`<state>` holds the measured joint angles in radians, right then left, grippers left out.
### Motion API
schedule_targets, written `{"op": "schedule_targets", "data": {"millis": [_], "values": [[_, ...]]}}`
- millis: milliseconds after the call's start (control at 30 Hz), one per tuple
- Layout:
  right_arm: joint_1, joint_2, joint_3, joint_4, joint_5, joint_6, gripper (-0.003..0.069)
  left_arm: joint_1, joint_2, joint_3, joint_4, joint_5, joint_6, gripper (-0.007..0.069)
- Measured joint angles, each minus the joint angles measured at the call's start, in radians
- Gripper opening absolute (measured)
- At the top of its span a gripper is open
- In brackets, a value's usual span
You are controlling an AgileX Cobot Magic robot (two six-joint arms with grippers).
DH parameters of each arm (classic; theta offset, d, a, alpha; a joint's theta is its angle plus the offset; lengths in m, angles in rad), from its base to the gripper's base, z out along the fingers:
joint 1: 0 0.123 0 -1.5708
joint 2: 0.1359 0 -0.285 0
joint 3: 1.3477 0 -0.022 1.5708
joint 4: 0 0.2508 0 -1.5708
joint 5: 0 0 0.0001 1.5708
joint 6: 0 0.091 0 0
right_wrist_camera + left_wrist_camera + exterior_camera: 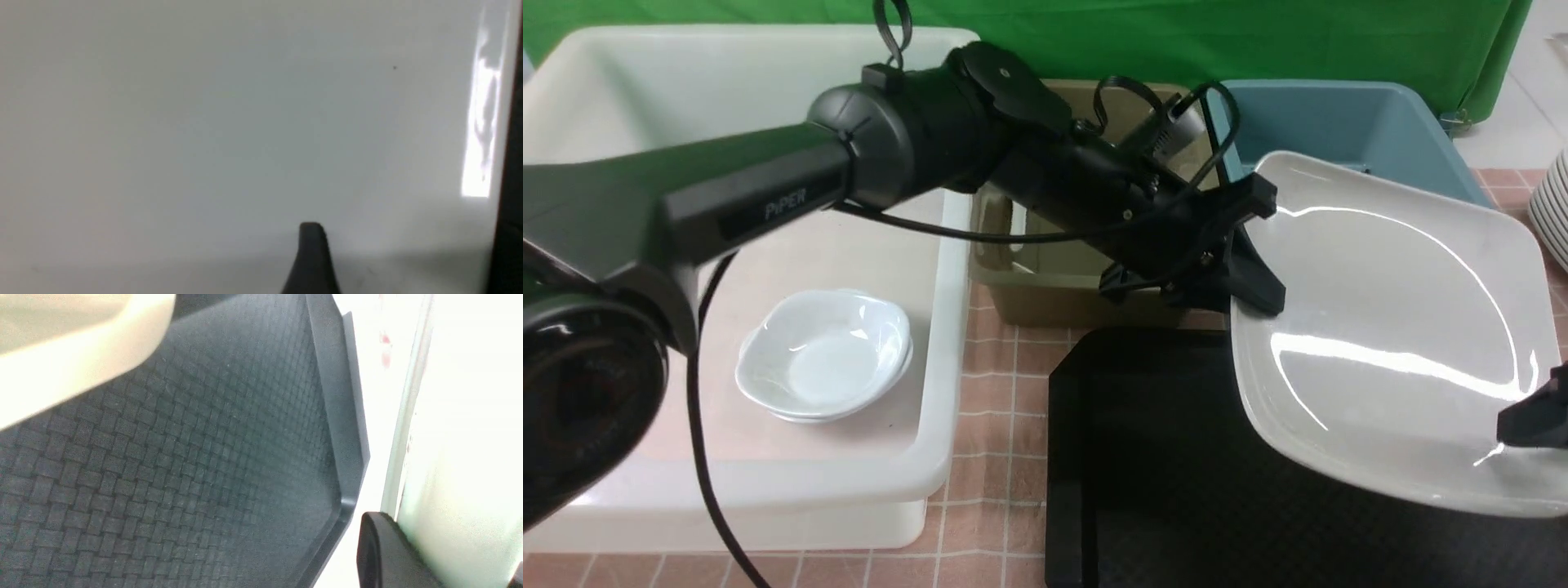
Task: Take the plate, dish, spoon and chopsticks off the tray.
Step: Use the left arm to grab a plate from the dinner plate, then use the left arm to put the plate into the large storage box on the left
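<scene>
So at 9 o'clock in the front view there's a deep white plastic bin (pixel 943 367) with a couple of small rounded white dishes (pixel 823 355) nested inside, and the black left arm stretches over it toward the middle. The left gripper (pixel 1254 294) is pinched onto the 9 o'clock rim of the large glossy white square plate (pixel 1388 327). One finger sits on top and the other is tucked underneath where I can't see it. Behind that, around 12 o'clock, is an olive plastic bin (pixel 1045 286), and at 6 o'clock is the black diamond-textured rectangular tray (pixel 1143 457). The plate hangs tilted in the air over the tray's right part, with its far corner in front of the blue plastic bin (pixel 1339 122) at 1 o'clock. The right gripper (pixel 1531 420) is at the plate's 4 o'clock rim. Only one finger shows on the glaze, so honestly I can't tell if it's clamped or loose. That's my worry: if that side isn't holding, a big slick plate is hanging off one thin pinch and could pivot, slip out and smack the tray. Swinging it leftward could also clip the olive bin's rim, or come down hard on those little dishes and chip something.
</scene>
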<state>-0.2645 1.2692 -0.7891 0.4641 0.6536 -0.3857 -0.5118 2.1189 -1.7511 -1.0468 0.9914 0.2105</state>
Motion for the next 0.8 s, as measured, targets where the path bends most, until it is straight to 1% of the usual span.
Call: {"op": "schedule_targets", "data": {"millis": [333,500,600,633,667,700,733,767,800], "values": [[0.0,-0.105,0.0,0.005,-0.02,-0.001,0.057,0.032,-0.041,-0.064,-0.027,0.018,0.022,0.0062],[0.002,-0.179,-0.009,0.043,-0.038,0.0,0.0586,0.102,-0.05,-0.16,-0.001,0.089,0.007,0.0062],[0.003,-0.211,-0.022,0.044,-0.038,0.0,0.0588,0.161,-0.05,-0.206,0.005,0.138,-0.009,0.0062],[0.003,-0.213,-0.022,0.043,-0.036,-0.001,0.0588,0.166,-0.05,-0.209,0.002,0.14,-0.011,0.0062],[0.003,-0.223,-0.021,0.023,-0.028,-0.001,0.0587,0.221,-0.051,-0.235,-0.018,0.156,-0.026,0.0062],[0.003,-0.223,-0.021,0.021,-0.027,-0.001,0.0587,0.221,-0.051,-0.235,-0.019,0.158,-0.027,0.0062],[0.003,-0.226,-0.021,0.016,-0.023,-0.001,0.0587,0.283,-0.053,-0.262,-0.029,0.174,-0.036,0.0062],[0.003,-0.227,-0.021,0.014,-0.019,-0.001,0.0587,0.32,-0.053,-0.278,-0.031,0.189,-0.04,0.0062],[0.003,-0.227,-0.021,0.014,-0.018,-0.001,0.0587,0.327,-0.053,-0.28,-0.029,0.195,-0.041,0.0062]]}}
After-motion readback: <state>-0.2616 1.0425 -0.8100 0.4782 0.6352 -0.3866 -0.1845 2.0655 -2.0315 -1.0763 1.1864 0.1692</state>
